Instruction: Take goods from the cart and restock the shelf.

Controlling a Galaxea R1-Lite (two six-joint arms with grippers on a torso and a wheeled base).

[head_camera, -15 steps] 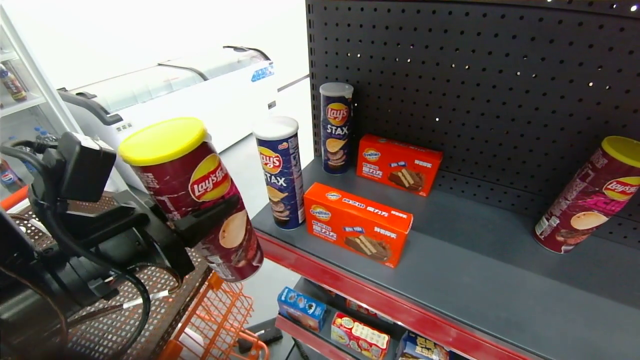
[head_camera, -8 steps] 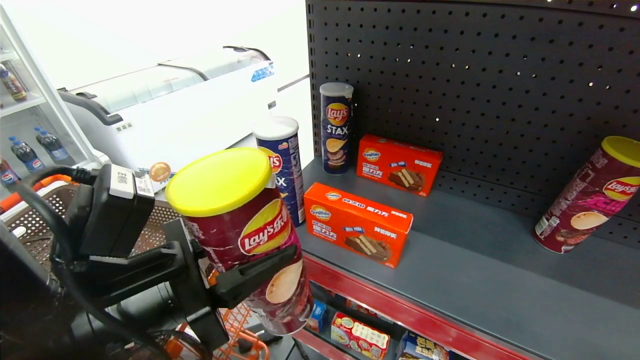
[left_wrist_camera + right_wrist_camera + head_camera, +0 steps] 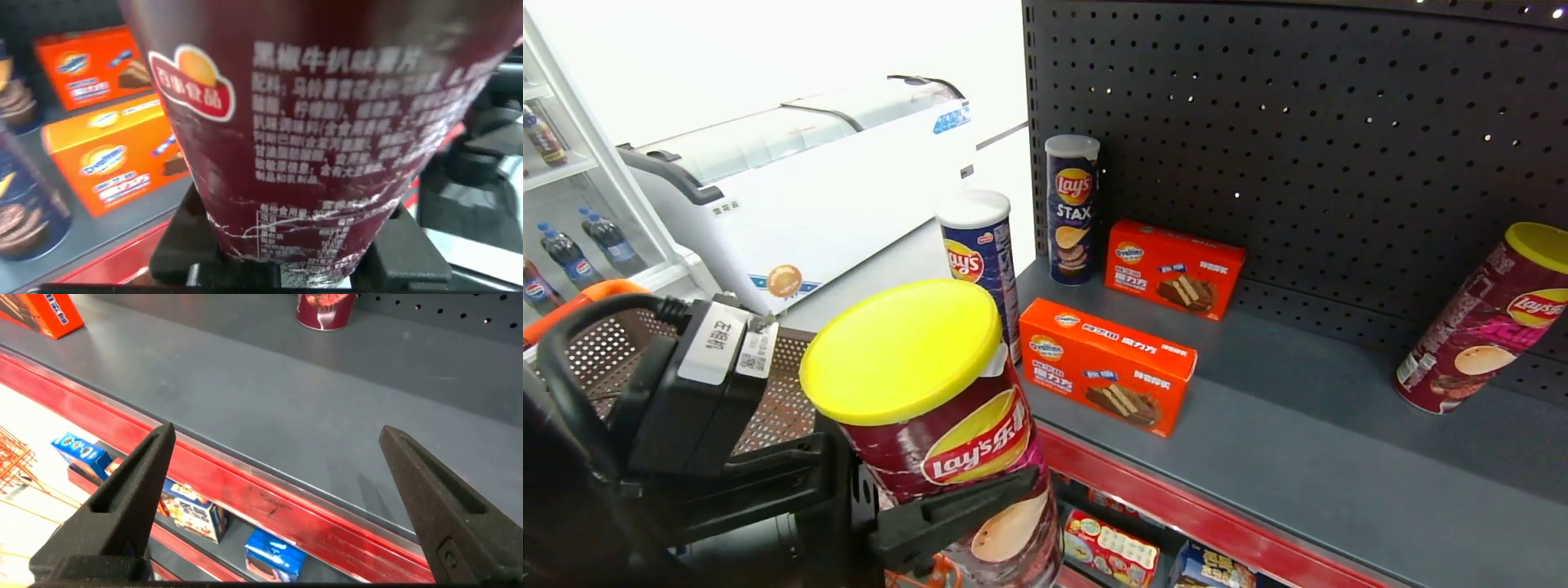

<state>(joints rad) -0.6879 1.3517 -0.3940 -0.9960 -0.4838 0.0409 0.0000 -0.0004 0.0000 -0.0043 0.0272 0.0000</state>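
My left gripper (image 3: 931,502) is shut on a maroon chips can (image 3: 947,441) with a yellow lid. It holds the can upright just left of the shelf's red front edge (image 3: 1176,510), above the cart (image 3: 776,392). In the left wrist view the can's maroon wall (image 3: 327,122) stands close before the camera, between the dark fingers (image 3: 196,249). My right gripper (image 3: 278,514) is open, with nothing in it, over the front of the grey shelf board (image 3: 327,400). A second maroon can (image 3: 1478,327) stands near the pegboard at the shelf's far right.
Two blue chips cans (image 3: 980,245) (image 3: 1072,208) and two orange boxes (image 3: 1107,363) (image 3: 1174,268) stand at the shelf's left end. The board between the boxes and the second maroon can is bare (image 3: 1298,425). Small boxes (image 3: 1111,547) lie on the lower shelf. A white freezer (image 3: 800,180) stands behind.
My left gripper has carried the maroon can from above the cart to the right and nearer the camera, up to the shelf's front edge. The goods on the shelf have not moved.
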